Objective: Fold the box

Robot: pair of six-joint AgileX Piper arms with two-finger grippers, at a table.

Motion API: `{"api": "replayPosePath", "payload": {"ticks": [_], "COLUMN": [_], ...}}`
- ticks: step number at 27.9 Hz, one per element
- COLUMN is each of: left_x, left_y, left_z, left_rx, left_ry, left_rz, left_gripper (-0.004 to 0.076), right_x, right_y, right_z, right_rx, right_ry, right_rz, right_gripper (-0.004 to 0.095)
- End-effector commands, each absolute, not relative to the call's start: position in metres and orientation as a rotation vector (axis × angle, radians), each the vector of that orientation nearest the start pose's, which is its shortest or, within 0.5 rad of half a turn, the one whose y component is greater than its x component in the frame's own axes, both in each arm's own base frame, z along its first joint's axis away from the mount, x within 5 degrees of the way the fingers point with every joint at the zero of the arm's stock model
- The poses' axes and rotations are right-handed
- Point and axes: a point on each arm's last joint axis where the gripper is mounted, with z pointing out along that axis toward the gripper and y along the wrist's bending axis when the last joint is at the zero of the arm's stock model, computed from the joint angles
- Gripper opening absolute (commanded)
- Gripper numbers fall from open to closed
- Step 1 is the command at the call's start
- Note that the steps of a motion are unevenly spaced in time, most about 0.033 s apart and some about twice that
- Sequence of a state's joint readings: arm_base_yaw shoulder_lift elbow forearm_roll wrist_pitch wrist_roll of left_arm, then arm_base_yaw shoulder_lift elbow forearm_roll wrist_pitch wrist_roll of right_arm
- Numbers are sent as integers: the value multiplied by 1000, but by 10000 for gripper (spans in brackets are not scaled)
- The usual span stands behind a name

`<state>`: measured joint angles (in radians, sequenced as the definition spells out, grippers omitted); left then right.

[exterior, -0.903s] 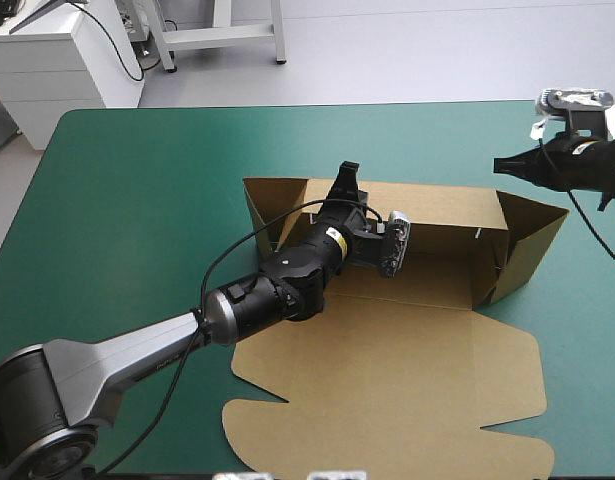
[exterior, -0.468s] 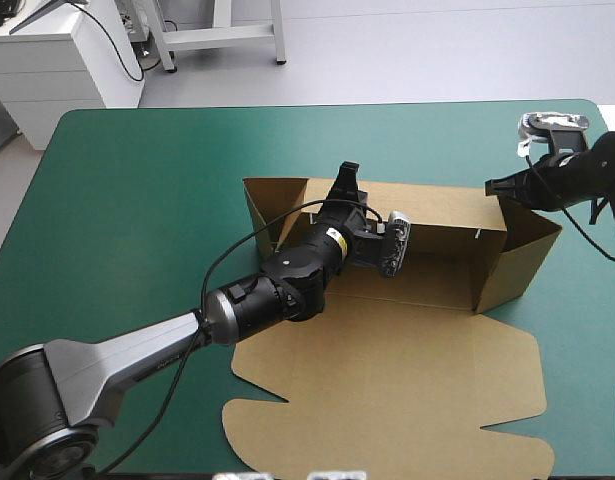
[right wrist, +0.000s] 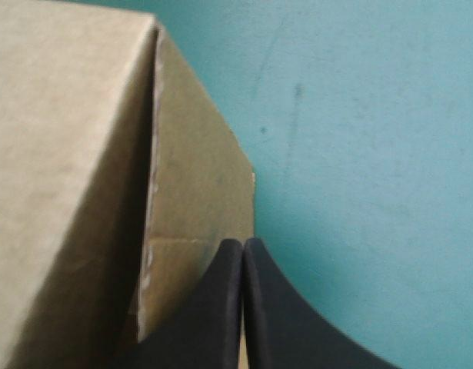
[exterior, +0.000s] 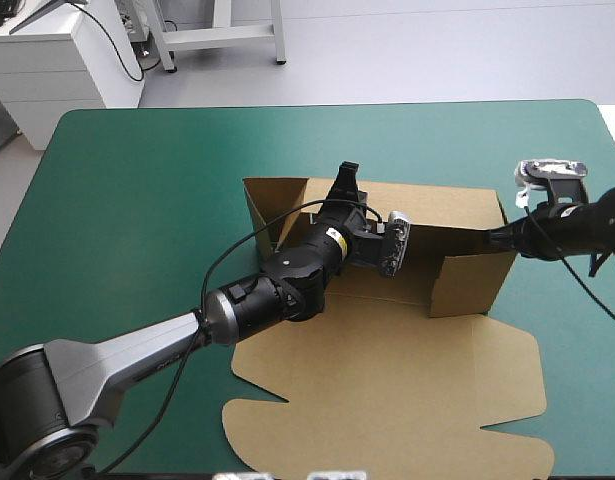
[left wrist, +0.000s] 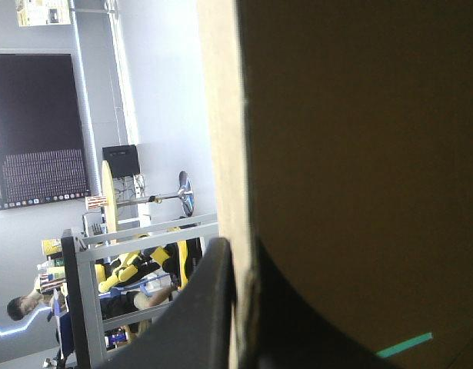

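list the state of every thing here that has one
box: partly folded, far wall and right wall raised, lid lying flat
left end effector: shut on the box's far wall
right end effector: shut, holding nothing, tip at the box's right wall

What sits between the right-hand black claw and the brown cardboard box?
Nothing: in the high view, the right gripper touches the brown box's end wall.

high: looking down over whole table (exterior: 137,180) | left wrist: sitting close against the box (left wrist: 359,154) wall | right wrist: facing box corner close | all sharing box
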<state>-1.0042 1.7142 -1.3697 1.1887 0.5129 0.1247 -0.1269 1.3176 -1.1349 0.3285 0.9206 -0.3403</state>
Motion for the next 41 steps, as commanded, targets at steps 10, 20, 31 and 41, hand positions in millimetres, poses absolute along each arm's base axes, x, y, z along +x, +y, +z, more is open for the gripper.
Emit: {"api": "replayPosePath", "payload": {"ticks": [10,20,31,41], "left_x": [244,248,249,249], "left_y": [-311,-318,-320,-319], "left_z": [338,322,315,315], "left_rx": [1644,1687,1697,1696], "left_ry": [1119,1133,1157,1168], "left_rz": [625,628,612,616], "left_gripper": [-8,-8,-8,-8], "right_x": [215,209,209,212], "right_y": [-4,-5,-4,-5], "right_z": [309,292,289,307], "right_rx": [-53,-165,-291,-402], "right_ry": [2192,2207,2219,2194], "right_rz": [200,122,77,12], "right_gripper": [-19,-19,114,320]}}
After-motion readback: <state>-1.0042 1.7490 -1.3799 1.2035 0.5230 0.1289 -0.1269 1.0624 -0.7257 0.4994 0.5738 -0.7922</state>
